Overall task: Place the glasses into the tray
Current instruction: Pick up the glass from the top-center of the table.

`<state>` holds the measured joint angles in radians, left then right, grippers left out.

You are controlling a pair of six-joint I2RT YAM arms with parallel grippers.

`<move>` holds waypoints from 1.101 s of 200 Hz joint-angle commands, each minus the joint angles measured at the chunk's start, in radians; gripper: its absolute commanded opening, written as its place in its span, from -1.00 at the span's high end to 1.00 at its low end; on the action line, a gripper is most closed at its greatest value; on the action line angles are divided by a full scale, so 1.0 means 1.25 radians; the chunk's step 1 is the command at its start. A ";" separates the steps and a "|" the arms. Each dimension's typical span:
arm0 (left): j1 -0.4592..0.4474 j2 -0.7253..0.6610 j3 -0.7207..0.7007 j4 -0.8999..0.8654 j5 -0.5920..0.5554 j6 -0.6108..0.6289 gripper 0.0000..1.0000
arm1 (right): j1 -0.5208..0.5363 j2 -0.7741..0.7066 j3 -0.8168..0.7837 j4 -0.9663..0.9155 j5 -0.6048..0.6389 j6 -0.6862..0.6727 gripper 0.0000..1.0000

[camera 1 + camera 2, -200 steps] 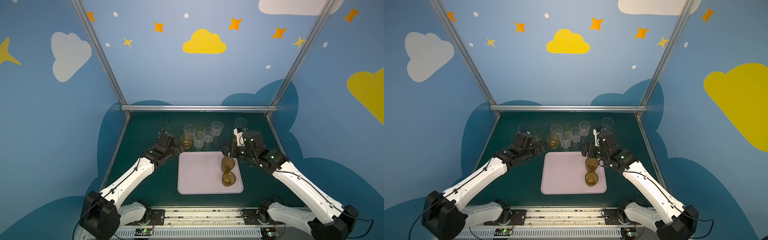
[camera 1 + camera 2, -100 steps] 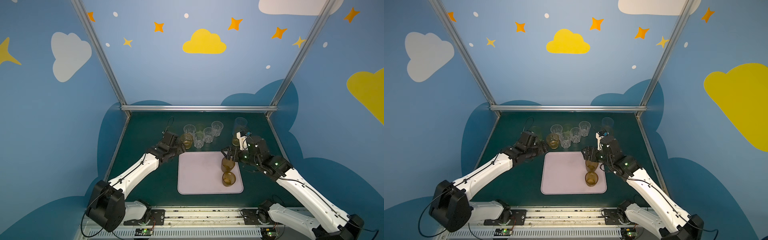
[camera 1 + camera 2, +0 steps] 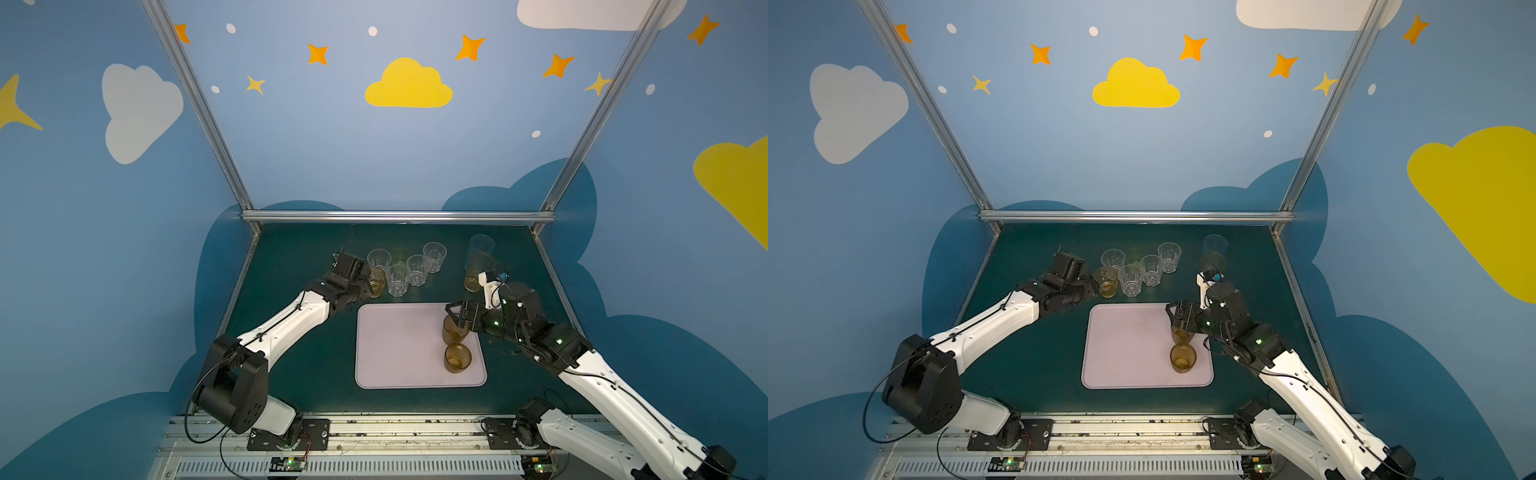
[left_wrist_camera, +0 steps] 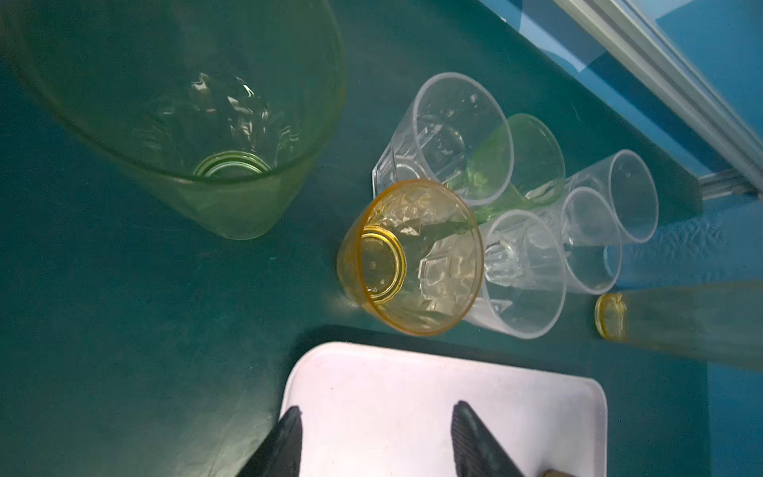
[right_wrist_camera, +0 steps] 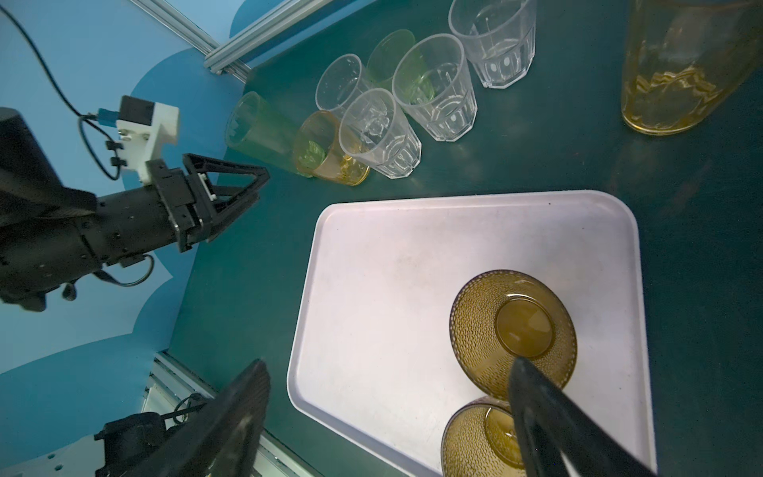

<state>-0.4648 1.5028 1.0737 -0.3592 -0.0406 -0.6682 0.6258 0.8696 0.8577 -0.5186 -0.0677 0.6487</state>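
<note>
Left claw [image 4: 376, 406]: partly open, nothing in it (hanging by the tray's far left corner).
Right claw [image 5: 388, 362]: spread wide, empty, one finger over a brown glass [image 5: 512, 326].
Brown glasses [image 3: 457, 359]: two, upright along the tray's right edge.
Tray [image 5: 413, 268]: mid worktop [image 3: 316, 374], nearer the front edge.
Short amber glass [image 4: 413, 256]: just past the tray's far edge, beside the clear glasses [image 3: 397, 280].
Tall amber glass [image 5: 677, 62], pale blue glass [image 3: 481, 249]: toward the back right corner.
</note>
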 commanded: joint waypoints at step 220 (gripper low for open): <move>0.014 0.259 0.216 -0.104 -0.110 0.057 0.45 | -0.002 -0.036 -0.029 -0.018 -0.016 0.016 -0.80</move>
<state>-0.4515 1.8095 1.3201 -0.4706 -0.1669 -0.6121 0.6254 0.8215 0.8310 -0.5350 -0.0902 0.6563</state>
